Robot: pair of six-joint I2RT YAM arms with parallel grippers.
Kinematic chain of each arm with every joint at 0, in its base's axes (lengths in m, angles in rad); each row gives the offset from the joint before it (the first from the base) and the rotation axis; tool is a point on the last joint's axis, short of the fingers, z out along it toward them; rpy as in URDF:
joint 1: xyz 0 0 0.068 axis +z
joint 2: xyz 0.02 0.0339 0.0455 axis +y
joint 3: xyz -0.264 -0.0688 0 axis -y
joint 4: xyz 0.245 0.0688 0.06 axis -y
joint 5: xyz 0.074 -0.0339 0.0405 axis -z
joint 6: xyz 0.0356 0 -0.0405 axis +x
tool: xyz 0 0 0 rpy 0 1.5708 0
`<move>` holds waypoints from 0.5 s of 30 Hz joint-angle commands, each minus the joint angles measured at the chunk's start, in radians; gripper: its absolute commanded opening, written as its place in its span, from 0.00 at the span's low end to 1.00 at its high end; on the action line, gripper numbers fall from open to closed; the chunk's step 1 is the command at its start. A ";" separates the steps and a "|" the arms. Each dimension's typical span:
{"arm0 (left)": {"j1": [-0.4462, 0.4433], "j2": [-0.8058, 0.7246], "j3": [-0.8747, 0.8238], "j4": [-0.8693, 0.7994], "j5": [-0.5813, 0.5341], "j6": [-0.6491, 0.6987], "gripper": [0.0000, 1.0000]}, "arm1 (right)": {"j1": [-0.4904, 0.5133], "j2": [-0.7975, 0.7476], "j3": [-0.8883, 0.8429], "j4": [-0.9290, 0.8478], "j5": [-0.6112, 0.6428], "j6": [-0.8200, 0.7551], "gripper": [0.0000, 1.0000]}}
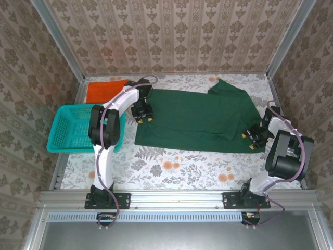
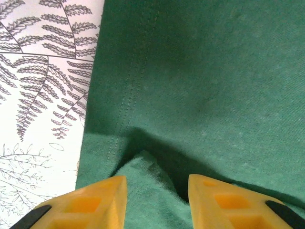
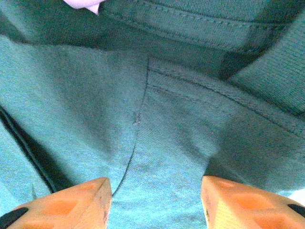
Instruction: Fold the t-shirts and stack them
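The dark green t-shirt [image 1: 197, 117] lies spread across the middle of the table, sleeves toward the right. The orange t-shirt [image 1: 104, 89] lies folded at the back left corner. My left gripper [image 1: 142, 113] rests on the green shirt's left hem. In the left wrist view its jaws [image 2: 156, 181] stand apart, with a raised ridge of green cloth [image 2: 143, 167] between them. My right gripper [image 1: 251, 136] is down on the shirt's right end near a sleeve. Its jaws [image 3: 155, 183] stand wide, with green cloth [image 3: 167, 143] and a seam lying between them.
A teal mesh basket [image 1: 67, 127] sits at the table's left edge, next to the left arm. The floral tablecloth [image 1: 171, 166] shows in front of the green shirt. Patterned walls close in the back and both sides.
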 commanded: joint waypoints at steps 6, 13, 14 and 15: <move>0.010 0.039 -0.009 -0.014 -0.002 -0.029 0.29 | 0.007 0.019 0.026 0.005 0.021 0.003 0.54; 0.010 0.025 -0.008 -0.029 -0.047 -0.007 0.16 | 0.007 0.029 0.031 -0.009 0.057 0.004 0.52; 0.010 0.020 -0.006 -0.035 -0.059 0.001 0.13 | 0.007 0.031 0.029 -0.007 0.066 0.006 0.52; 0.008 0.018 -0.004 -0.043 -0.071 0.009 0.12 | 0.005 0.034 0.027 -0.004 0.073 0.008 0.51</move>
